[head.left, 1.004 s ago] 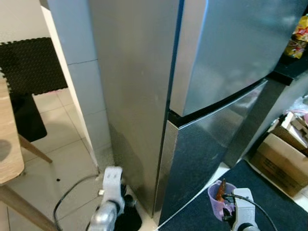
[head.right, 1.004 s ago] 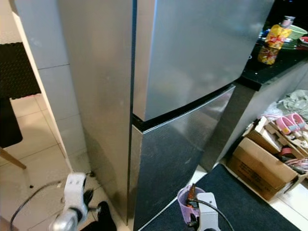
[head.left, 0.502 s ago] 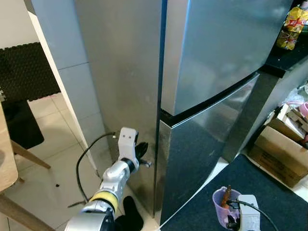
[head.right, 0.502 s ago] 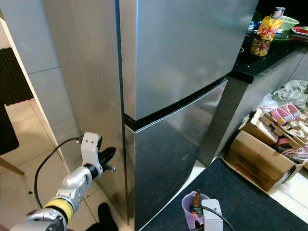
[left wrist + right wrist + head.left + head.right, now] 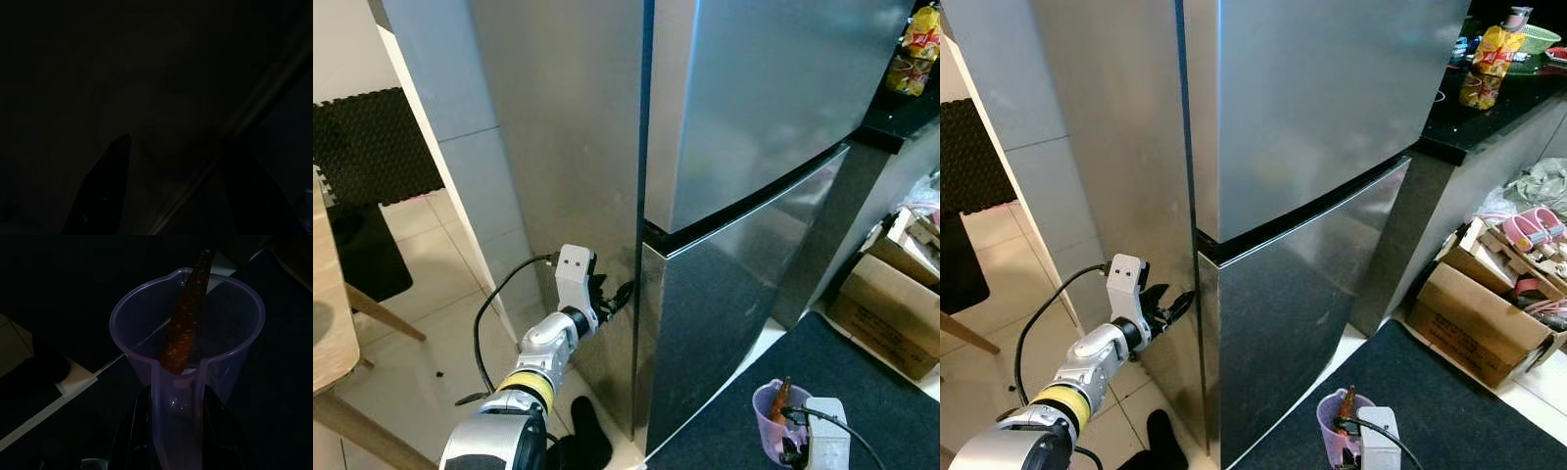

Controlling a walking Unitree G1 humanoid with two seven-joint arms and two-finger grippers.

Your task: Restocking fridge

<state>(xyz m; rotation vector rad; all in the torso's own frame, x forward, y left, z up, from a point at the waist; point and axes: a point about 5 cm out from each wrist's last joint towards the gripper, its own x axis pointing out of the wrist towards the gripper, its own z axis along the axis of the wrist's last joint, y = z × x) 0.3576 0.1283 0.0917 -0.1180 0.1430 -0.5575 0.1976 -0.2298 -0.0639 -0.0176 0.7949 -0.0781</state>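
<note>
Fridge (image 5: 754, 147) edge, left fingers (image 5: 619, 294) parted.

One fridge (image 5: 1283, 176) with two doors: one upper, one lower. One purple cup (image 5: 188, 352) holding one carrot (image 5: 186, 328). One cardboard box (image 5: 1474, 318), one dark floor mat (image 5: 1449, 421), one snack packet (image 5: 1487, 64) on the table (image 5: 1489, 122).

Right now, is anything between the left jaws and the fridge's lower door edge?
No. In the right eye view the open left gripper sits just short of the lower door.
</note>
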